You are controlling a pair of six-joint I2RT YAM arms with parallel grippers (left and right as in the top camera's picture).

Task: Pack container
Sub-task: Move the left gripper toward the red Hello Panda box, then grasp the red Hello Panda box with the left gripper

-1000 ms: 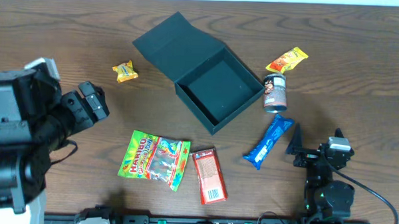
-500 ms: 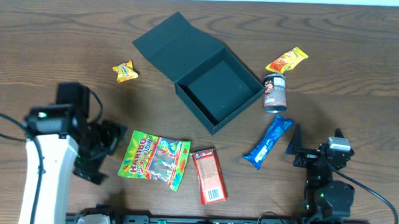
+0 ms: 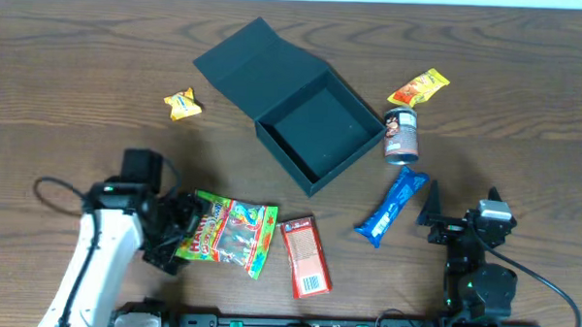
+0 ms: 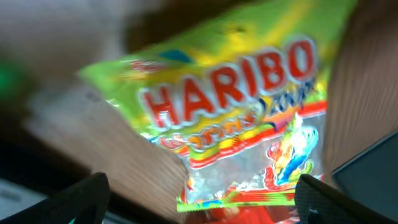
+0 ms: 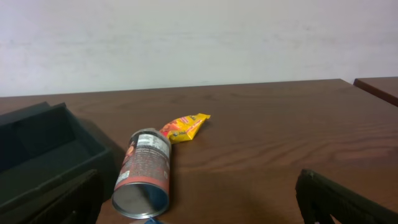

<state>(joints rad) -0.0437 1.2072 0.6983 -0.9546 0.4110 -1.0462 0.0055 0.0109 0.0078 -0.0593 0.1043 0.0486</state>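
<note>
Calling the far edge of the table (image 3: 525,123) 12 o'clock, looking down from above: the container (image 3: 321,135) sits around the middle, a bit toward 12. It's wide open with its lid (image 3: 246,67) flopped back toward 10 o'clock, and there's nothing inside.

The left gripper (image 3: 177,235) is down near the 7 o'clock corner with its jaws spread wide and nothing in them. The Haribo bag (image 3: 225,234) is right at its 3 o'clock. From above I can't tell if they're touching, but the wrist cam shows the bag filling the space just ahead of the fingers. The bag lies flat, with its long axis running roughly 9 to 3, so I'd guess the jaws will want to close across an edge. From there the container is off toward 1 o'clock.

The right gripper (image 3: 461,203) is parked near 5 o'clock, also fully spread and empty. The left arm is clearly the nearer one for the Haribo.

Count:
- one container
- one Haribo bag
- one red packet (image 3: 305,256)
- one blue wrapper (image 3: 391,206), which is just at the right gripper's 10 o'clock
- one can (image 3: 401,133) on its side next to the container
- one yellow-and-red packet (image 3: 420,87)
- one small yellow candy (image 3: 182,103)

That's six snacks, all outside the box.
</note>
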